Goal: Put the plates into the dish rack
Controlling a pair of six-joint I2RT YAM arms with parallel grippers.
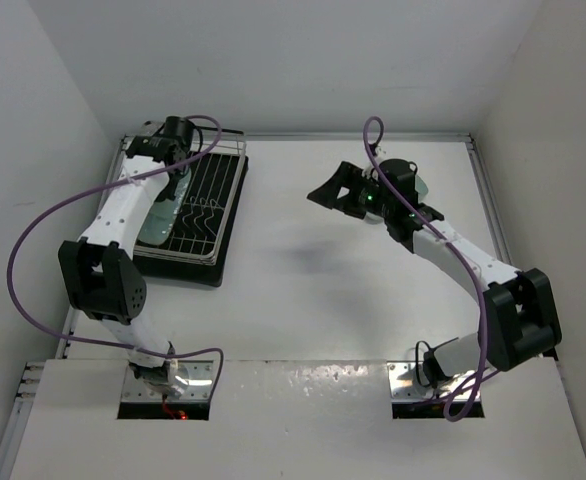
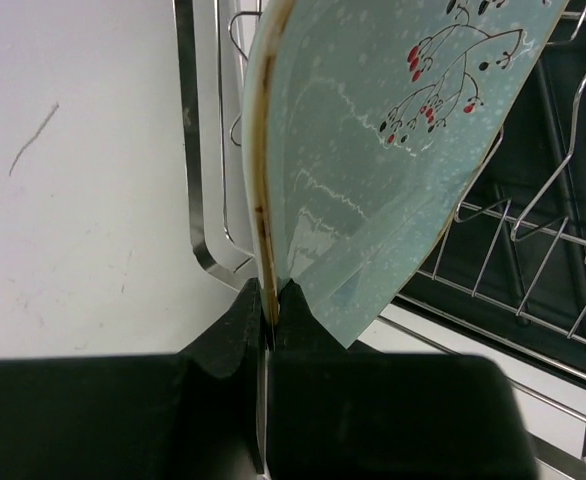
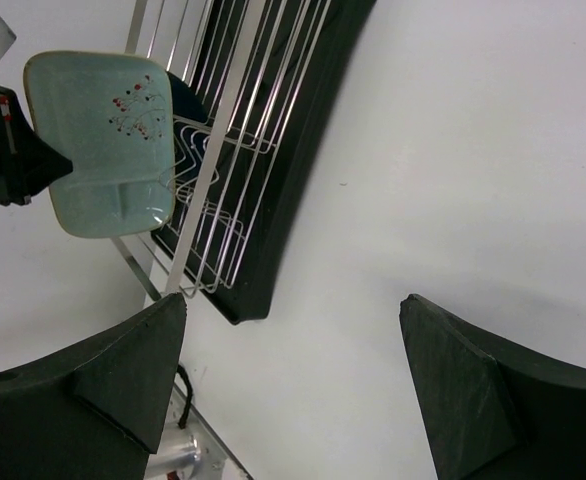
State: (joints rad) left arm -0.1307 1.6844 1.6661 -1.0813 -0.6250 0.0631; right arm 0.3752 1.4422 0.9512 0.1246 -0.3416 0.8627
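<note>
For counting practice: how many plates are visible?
2 clearly: a green plate in the left gripper at the rack, a dark plate behind it. Possibly a third plate under the right arm.

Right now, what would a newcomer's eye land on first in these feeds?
The mint-green plate with red berry sprigs, pinched by its rim in the left gripper and held on edge over the dish rack's left side. Next, the right gripper, jaws wide open and empty, hanging above the white table to the right of the rack.
</note>
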